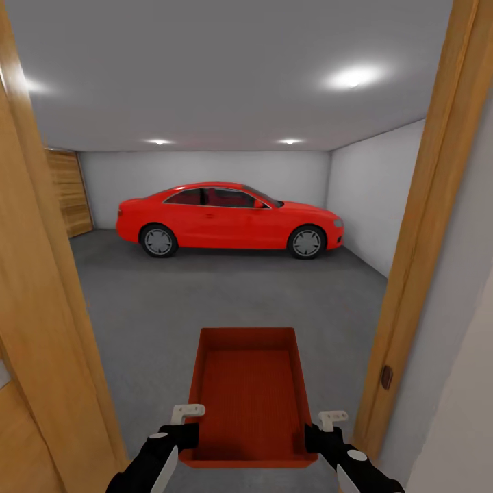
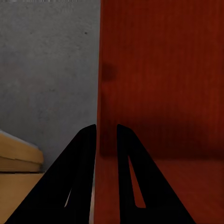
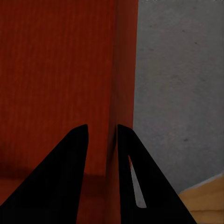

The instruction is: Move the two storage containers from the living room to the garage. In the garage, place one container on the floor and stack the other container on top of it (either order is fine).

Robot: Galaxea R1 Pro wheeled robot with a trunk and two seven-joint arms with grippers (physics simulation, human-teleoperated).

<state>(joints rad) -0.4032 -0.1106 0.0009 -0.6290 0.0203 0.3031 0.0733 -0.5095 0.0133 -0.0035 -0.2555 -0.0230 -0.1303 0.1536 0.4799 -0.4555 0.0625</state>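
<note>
Orange-red storage container (image 1: 250, 390) held level, left hand (image 2: 106, 133) and right hand (image 3: 102, 133) clamped on its side walls, garage doorway.

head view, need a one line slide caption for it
Both claws, left and right, carry an orange-red storage container through a wooden door frame toward the garage's red car.

Home garage, red car (image 1: 229, 219), concrete floor (image 1: 226, 294)

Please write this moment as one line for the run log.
place: doorway facing garage | held: storage container | left claw: shut on its left wall | right claw: shut on its right wall | ahead: red car, grey floor
</note>
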